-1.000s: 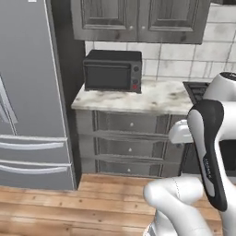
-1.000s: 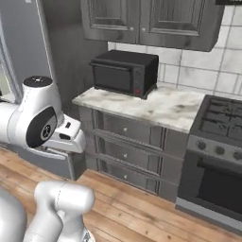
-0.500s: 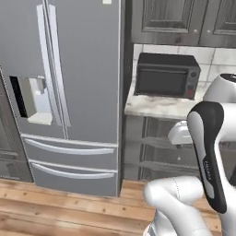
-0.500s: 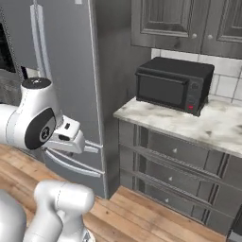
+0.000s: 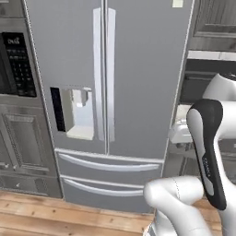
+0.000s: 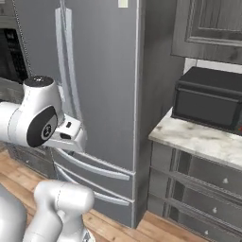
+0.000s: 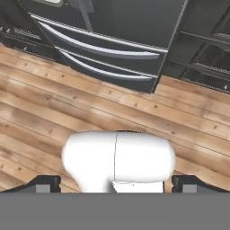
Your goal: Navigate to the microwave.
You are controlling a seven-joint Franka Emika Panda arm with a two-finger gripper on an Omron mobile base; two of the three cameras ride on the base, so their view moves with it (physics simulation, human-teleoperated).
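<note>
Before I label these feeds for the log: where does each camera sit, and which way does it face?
Left base view: behind the arm's left, facing the fridge, microwave at left edge; arm lower right.
Right base view: behind the arm's right, facing fridge and countertop oven; arm lower left.
Hand view: on the hand, looking down at wood floor and fridge drawers; end effector tips at bottom.
Shared: the fridge appears in all.

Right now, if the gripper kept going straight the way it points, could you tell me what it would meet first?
Most likely the wooden floor. In the hand view the gripper points down at the planks in front of the fridge, with the fridge's lower drawers further ahead. Depth is hard to judge, so take this as a guess.
</note>
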